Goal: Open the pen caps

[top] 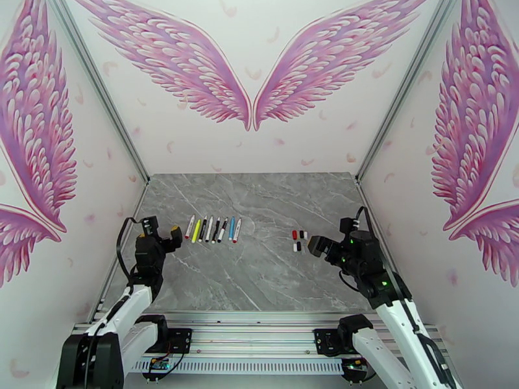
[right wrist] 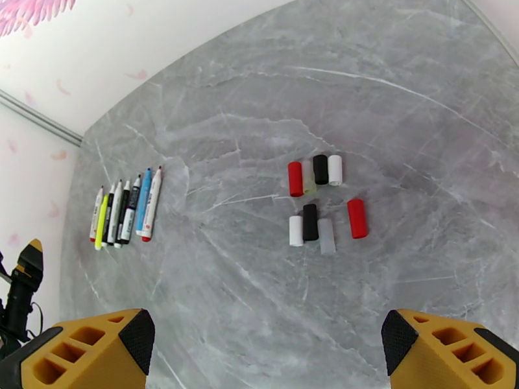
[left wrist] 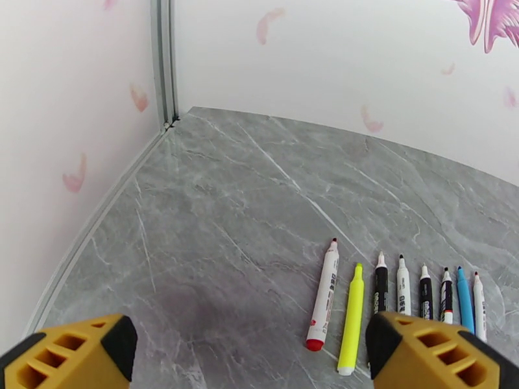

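Near ends of several pens [left wrist: 425, 299] — behind the left gripper [left wrist: 250, 351]

Grey marbled counter [top: 259, 280] carries a row of eight uncapped pens [top: 213, 229] on the left, and loose caps [top: 299, 240] clustered well apart on the right.

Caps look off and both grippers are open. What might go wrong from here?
1. The pens lie close side by side with tips bare; the left gripper reaching for one would likely nudge its neighbours.
2. The pen caps are round, lying on their sides, some touching; a bump from the right gripper may roll them.
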